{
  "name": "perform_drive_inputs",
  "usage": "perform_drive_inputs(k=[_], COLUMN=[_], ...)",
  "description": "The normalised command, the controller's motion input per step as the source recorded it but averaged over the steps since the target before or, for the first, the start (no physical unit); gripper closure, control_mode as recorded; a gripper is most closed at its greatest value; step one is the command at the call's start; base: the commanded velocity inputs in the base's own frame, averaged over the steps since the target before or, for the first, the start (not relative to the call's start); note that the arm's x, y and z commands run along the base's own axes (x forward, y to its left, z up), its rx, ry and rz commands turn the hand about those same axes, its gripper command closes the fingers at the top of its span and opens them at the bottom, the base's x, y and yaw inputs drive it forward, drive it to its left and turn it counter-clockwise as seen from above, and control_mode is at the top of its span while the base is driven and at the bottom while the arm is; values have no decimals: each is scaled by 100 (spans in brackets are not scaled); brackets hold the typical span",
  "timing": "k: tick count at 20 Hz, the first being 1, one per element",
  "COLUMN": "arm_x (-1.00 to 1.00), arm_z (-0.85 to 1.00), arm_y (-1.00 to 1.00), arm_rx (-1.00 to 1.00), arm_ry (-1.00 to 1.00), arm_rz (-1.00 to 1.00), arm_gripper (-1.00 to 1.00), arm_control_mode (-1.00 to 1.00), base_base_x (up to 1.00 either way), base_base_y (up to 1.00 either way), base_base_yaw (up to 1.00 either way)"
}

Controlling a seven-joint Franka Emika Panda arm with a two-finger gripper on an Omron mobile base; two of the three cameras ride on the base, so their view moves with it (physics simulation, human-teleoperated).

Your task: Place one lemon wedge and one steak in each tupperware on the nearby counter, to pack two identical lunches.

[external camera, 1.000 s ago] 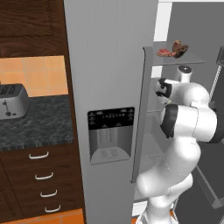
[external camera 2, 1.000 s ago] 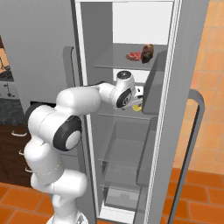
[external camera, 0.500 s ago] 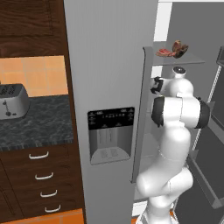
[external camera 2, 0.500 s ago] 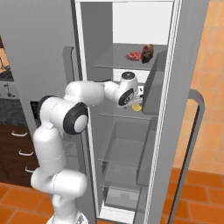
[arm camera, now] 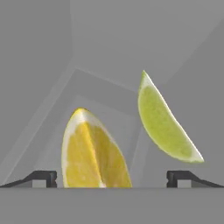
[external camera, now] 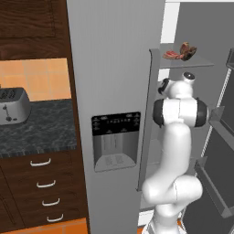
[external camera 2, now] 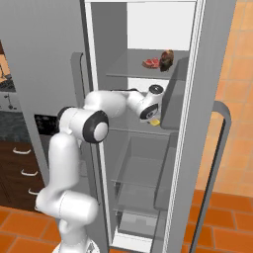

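The hand view shows two citrus wedges on the grey fridge shelf: a yellow lemon wedge (arm camera: 94, 151) close between the spread dark finger tips (arm camera: 43, 177), and a paler yellow-green wedge (arm camera: 164, 122) further off, apart from it. The right base view shows a bit of yellow (external camera 2: 155, 122) just under the gripper (external camera 2: 150, 114), and a reddish steak and a rounder dark-brown food item on the shelf above. The left base view adds the black marbled counter (external camera: 41, 132) with a silver toaster (external camera: 13, 106). The white arm (external camera 2: 99, 106) reaches level into the open grey fridge (external camera 2: 118, 49), gripping nothing.
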Motion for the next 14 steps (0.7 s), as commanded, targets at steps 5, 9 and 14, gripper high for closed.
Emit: perform_drive_inputs(k=[5,9,14], arm_x=[18,0,-39], arm_z=[-52,-61,-50], arm_y=[1,41,44], arm_rx=[0,-1,0], arm_ry=[2,0,-3], arm_rz=[2,0,0], arm_gripper=[100,100,100], arm_control_mode=[-100,-100,-100], base_base_x=[0,0,0], base_base_y=[0,0,0], base_base_yaw=[0,0,0])
